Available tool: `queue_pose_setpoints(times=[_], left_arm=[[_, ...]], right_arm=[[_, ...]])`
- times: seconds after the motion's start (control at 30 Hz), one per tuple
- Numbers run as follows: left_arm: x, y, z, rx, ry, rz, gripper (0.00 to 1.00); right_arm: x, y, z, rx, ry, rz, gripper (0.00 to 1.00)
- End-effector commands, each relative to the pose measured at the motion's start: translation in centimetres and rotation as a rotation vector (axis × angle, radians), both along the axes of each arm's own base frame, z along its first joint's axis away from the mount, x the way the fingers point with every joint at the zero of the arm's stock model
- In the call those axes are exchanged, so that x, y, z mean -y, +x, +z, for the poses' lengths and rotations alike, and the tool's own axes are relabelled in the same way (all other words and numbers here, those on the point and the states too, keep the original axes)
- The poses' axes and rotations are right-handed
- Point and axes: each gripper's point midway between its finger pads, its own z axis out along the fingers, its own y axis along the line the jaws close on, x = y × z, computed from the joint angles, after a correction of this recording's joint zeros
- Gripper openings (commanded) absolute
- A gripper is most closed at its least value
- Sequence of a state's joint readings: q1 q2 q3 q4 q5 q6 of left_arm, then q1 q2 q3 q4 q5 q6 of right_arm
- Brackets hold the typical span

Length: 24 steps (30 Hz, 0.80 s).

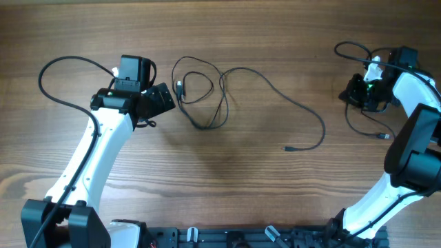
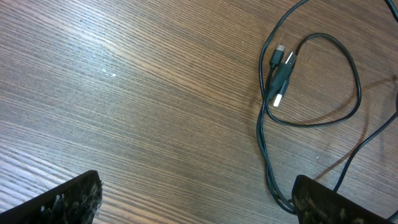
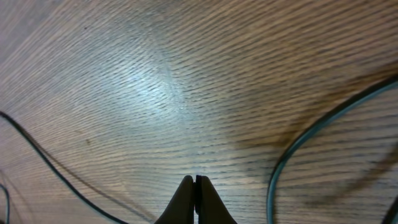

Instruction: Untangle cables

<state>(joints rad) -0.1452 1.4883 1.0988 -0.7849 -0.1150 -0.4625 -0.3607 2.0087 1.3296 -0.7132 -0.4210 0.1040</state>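
Touching right gripper [image 3: 196, 182] fingertips show only in wrist view.

Left arm [image 1: 96, 155] is stretched forward, left gripper [image 2: 199, 205] seen with fingers [image 2: 68, 199] spread wide. Right arm [image 1: 413, 138] is bent, right gripper [image 3: 196, 186] pressed fully together, empty.

The left wrist view's bottom edge cuts off the fingers [image 2: 68, 200] of the left gripper [image 2: 198, 183], and the black cable [image 2: 323, 35] runs out at 1 and 3 o'clock. The right gripper [image 3: 196, 186] shows only its tips at 6 o'clock, beside a blurred dark cable [image 3: 292, 146]; overhead, the plug [image 1: 384, 136] by that arm seems too small to identify.
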Motion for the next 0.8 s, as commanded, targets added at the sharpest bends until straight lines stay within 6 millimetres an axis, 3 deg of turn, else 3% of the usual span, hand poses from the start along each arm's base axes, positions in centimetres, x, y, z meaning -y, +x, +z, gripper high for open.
queue_pose_setpoints(times=[0.0,0.77], left_arm=[[0.0,0.1,0.6,0.021,-0.003,0.013,1.0],[0.0,0.1,0.6,0.021,-0.003,0.013,1.0]], right_arm=[[0.0,-0.5,-1.0,-0.035,-0.008,-0.011,0.06],[1.7,-1.2,-1.9,-0.089,-0.108,-0.045,0.06]])
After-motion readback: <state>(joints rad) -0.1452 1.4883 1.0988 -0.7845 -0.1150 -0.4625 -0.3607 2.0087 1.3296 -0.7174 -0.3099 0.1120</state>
